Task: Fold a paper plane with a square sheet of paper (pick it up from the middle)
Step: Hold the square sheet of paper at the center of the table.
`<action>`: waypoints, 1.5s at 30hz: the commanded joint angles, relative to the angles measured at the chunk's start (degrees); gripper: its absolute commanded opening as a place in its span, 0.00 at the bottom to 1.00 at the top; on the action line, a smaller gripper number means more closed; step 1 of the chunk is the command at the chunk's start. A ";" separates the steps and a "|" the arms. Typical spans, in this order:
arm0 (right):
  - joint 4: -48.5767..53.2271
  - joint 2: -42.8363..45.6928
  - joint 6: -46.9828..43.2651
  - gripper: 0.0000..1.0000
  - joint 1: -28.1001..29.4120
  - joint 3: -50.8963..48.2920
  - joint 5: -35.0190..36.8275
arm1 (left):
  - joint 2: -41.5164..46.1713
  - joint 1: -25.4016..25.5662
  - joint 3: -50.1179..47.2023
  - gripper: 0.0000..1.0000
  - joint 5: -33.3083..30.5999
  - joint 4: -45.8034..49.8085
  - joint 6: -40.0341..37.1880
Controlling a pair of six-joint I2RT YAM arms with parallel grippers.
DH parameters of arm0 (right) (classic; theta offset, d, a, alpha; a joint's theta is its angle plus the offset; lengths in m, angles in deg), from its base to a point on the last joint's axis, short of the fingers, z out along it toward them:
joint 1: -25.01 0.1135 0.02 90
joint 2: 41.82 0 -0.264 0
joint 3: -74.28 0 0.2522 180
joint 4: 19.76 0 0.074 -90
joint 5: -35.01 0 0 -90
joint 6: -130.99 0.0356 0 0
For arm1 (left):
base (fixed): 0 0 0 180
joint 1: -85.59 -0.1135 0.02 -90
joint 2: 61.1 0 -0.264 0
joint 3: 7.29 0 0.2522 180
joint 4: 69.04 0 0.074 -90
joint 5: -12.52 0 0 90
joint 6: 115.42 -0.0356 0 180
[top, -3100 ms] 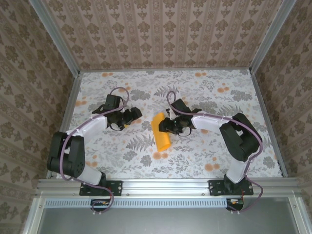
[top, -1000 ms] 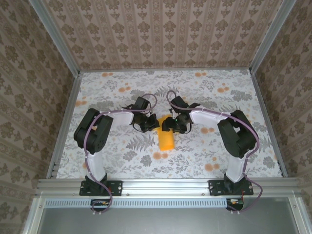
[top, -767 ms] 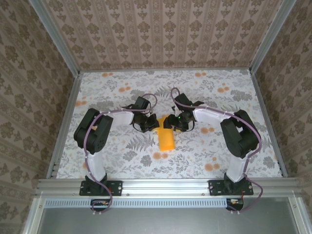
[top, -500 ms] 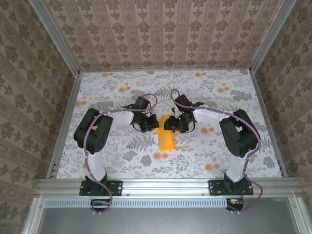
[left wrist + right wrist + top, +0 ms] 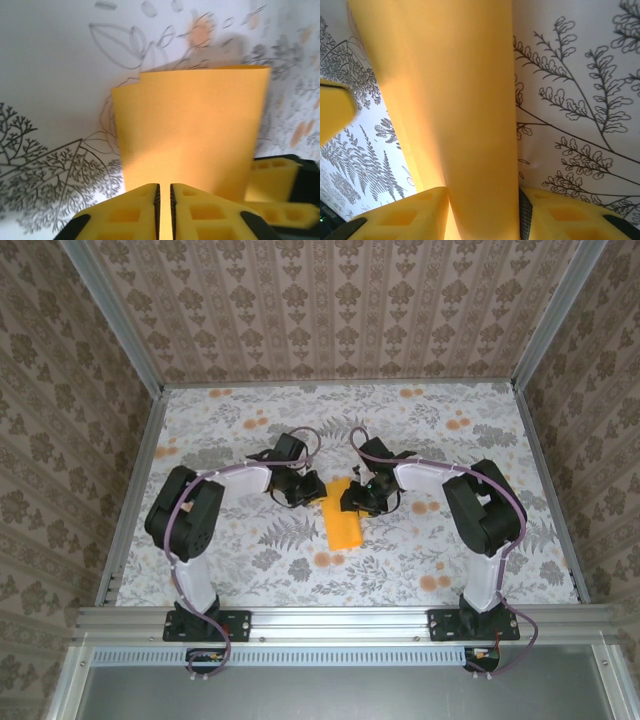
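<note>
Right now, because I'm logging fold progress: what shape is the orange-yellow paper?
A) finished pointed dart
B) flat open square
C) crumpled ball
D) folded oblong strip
D: the square sheet of paper lies as a narrow oblong, with offset layered edges at one corner in the left wrist view.

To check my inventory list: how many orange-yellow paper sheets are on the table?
1. The folded paper sheet lies near the middle of the table; another beneath it could be hidden.
</note>
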 commanded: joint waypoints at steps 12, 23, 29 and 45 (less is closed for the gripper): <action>2.31 -7.80 -0.54 0.45 3.88 -1.16 12.89 | 8.31 -2.63 -7.17 0.22 -5.69 -4.31 1.19; 2.12 -10.88 -1.62 0.48 5.76 -0.06 14.96 | 8.45 -3.07 -9.44 0.20 -6.11 -7.18 1.02; 2.77 -11.04 -4.06 0.50 5.92 0.71 15.59 | 7.14 -3.00 -9.29 0.19 -4.96 -8.68 1.27; 3.95 -12.84 -3.94 0.50 6.18 1.43 17.25 | 4.15 -1.69 -8.30 0.15 -2.31 -10.66 1.79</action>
